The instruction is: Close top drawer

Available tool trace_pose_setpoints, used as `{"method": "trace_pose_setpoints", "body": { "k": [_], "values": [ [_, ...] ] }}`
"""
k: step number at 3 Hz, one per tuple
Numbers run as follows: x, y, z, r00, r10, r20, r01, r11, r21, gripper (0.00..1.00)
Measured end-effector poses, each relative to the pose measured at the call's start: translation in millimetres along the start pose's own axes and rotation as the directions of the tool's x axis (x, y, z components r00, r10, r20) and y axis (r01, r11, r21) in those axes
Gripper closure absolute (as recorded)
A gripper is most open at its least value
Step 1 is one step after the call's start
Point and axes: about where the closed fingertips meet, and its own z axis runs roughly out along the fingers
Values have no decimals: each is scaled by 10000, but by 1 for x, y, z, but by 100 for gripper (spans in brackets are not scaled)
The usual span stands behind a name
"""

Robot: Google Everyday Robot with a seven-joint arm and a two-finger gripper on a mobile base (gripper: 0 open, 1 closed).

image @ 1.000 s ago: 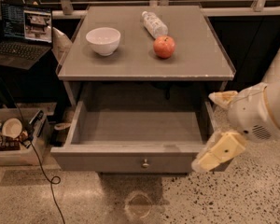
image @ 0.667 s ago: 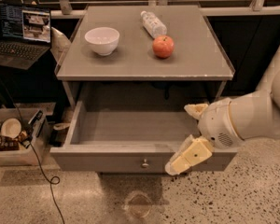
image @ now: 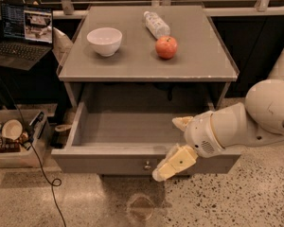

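The top drawer [image: 109, 163] is a wide grey wooden drawer, pulled far out of the grey cabinet [image: 146, 67], and its inside looks empty. A small round metal knob [image: 147, 165] sits at the centre of its front panel. My gripper [image: 177, 143] is at the drawer's front edge, just right of the knob. It is open: one cream finger [image: 173, 163] hangs in front of the panel and the other [image: 182, 123] reaches over the inside of the drawer. The white arm [image: 255, 119] comes in from the right.
On the cabinet top stand a white bowl [image: 104, 40], a red apple [image: 166, 47] and a plastic bottle [image: 156, 24] lying on its side. An open laptop [image: 21, 34] sits at the left, above a floor box [image: 12, 138] of clutter with a black cable.
My arm and gripper have moved left along the drawer front, from its right corner to just beside the knob. The drawer stays open.
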Motion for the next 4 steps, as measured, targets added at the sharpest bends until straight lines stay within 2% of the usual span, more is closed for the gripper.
{"method": "trace_pose_setpoints", "body": {
  "k": [1, 2, 3, 4],
  "values": [
    [0, 3, 3, 10000, -2, -79, 3, 10000, 66, 0],
    [16, 8, 15, 9981, 606, -112, -604, 9980, 203, 0],
    [48, 15, 34, 9881, 1536, -95, -1532, 9877, 297, 0],
    [51, 15, 35, 9875, 1569, -123, -1564, 9871, 328, 19]
  ]
}}
